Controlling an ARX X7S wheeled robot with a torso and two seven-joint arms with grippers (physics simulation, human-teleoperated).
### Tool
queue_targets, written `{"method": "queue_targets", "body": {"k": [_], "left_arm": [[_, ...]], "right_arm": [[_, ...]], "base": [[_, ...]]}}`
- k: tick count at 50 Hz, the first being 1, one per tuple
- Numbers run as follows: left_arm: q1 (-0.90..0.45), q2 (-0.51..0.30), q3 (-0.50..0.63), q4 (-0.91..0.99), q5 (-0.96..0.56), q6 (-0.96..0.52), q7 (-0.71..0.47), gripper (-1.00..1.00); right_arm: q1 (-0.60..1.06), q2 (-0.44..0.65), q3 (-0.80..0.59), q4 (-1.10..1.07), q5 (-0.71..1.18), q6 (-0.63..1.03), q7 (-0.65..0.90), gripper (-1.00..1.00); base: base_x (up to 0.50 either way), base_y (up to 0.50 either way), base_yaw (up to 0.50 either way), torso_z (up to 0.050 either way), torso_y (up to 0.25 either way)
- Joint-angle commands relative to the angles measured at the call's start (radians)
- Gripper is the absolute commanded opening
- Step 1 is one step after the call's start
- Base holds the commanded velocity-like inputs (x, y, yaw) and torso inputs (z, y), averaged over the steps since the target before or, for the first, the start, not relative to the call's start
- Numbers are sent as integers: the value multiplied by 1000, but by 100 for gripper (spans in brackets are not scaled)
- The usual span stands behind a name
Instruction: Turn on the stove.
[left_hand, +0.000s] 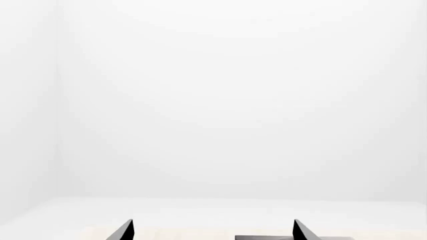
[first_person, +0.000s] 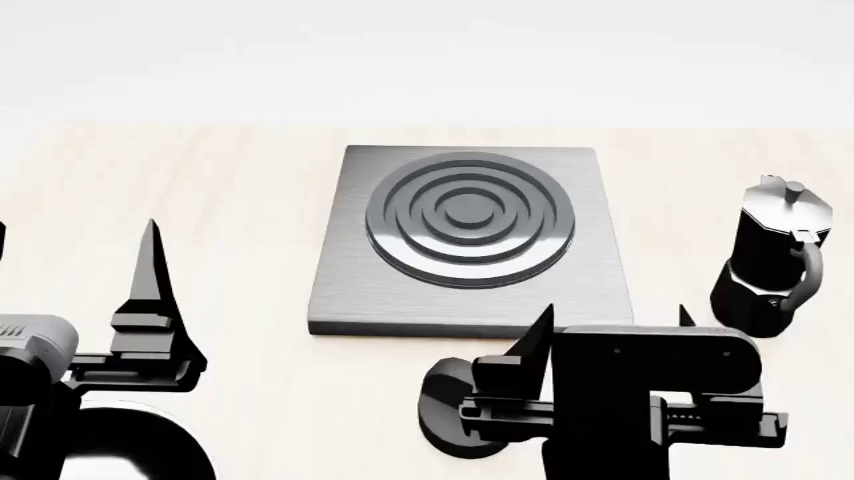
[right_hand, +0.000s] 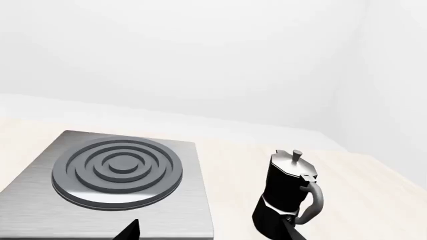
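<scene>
The stove (first_person: 594, 290) is a square brushed-grey slab with a dark ringed burner (first_person: 467, 220) at the table's middle. It also shows in the right wrist view (right_hand: 187, 200). A round black disc (first_person: 447, 415), perhaps the knob, lies just before the slab's near edge and is partly hidden by my right arm. My right gripper (first_person: 617, 318) is open and empty, hovering over the slab's near right corner; its fingertips (right_hand: 131, 227) frame that edge. My left gripper (first_person: 74, 245) is open and empty, left of the stove. In the left wrist view (left_hand: 213, 231) it faces the white wall.
A black faceted moka pot (first_person: 774, 260) stands right of the stove, close to my right gripper, and shows in the right wrist view (right_hand: 290, 200). A glossy black rounded shape (first_person: 134, 455) sits under my left arm at the near left. The pale wooden table (first_person: 200, 180) ends at a white wall.
</scene>
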Motion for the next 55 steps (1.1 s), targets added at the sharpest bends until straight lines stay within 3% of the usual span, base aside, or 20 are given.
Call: {"method": "queue_targets", "body": {"k": [1,55], "left_arm": [[0,-2,3,-2,0,2,-3,100],[-3,-12,11,2,-7,8,-20,100]], "right_arm": [[11,13,-32,-44,-15,19,14,100],[25,90,-149,-135,-114,-67,41,100]], "base": [[0,0,0,0,0],[0,0,0,0,0]]}}
